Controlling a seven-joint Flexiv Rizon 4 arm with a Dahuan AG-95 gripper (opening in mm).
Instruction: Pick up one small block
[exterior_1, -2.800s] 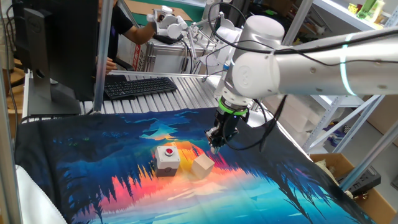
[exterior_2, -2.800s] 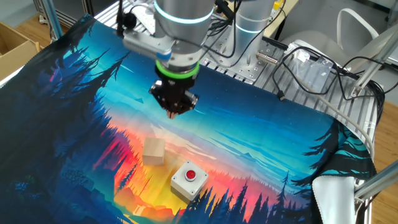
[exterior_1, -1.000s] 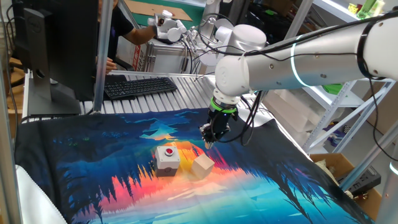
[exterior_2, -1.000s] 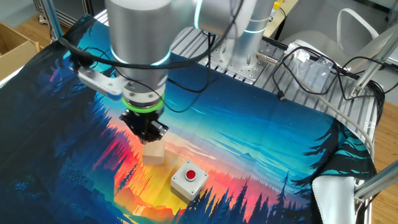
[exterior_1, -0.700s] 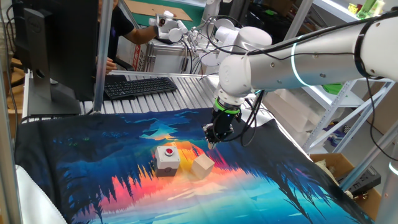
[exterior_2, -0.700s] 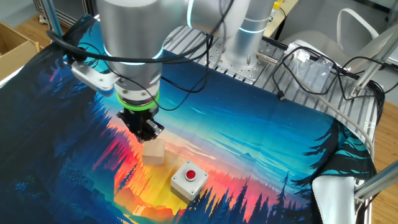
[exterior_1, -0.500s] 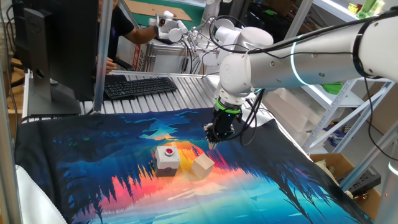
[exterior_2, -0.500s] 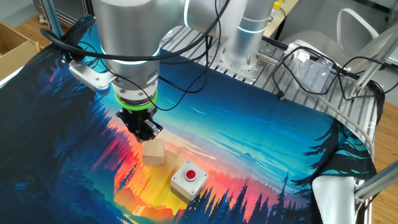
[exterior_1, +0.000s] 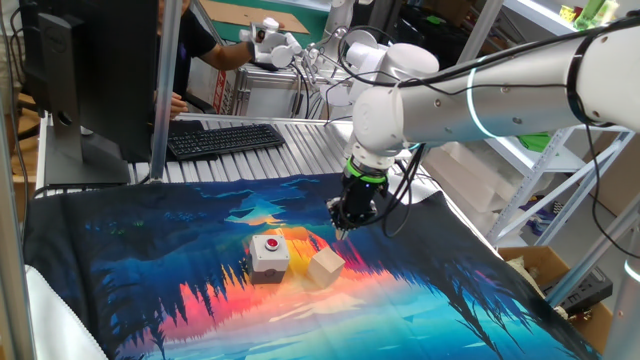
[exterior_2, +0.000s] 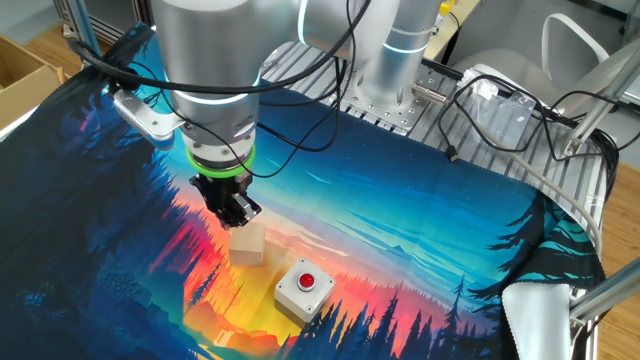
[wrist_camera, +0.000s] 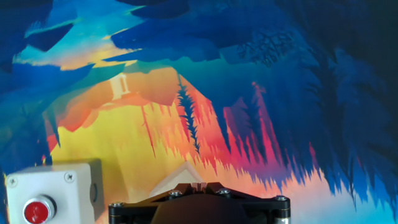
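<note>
The small block (exterior_1: 326, 267) is a plain light-tan wooden cube lying on the colourful mat (exterior_1: 430, 300), just right of the grey button box. It also shows in the other fixed view (exterior_2: 248, 243). My gripper (exterior_1: 340, 231) hangs a little above the mat, just behind the block and apart from it; in the other fixed view the gripper (exterior_2: 240, 218) is right above the block's far edge. In the hand view the fingertips (wrist_camera: 200, 185) meet, the jaws are shut and empty, and the block's pale top (wrist_camera: 177, 177) peeks out just beyond them.
A grey box with a red round button (exterior_1: 268, 254) stands next to the block, and shows in the hand view (wrist_camera: 50, 194) at the lower left. A keyboard (exterior_1: 225, 138) and a monitor (exterior_1: 90, 70) stand behind the mat. Cables and a metal frame lie at the far side (exterior_2: 500, 110).
Since the earliest frames the gripper has moved across the mat and down to just above the block. Over the last half second it has hardly moved. The block and button box have stayed put.
</note>
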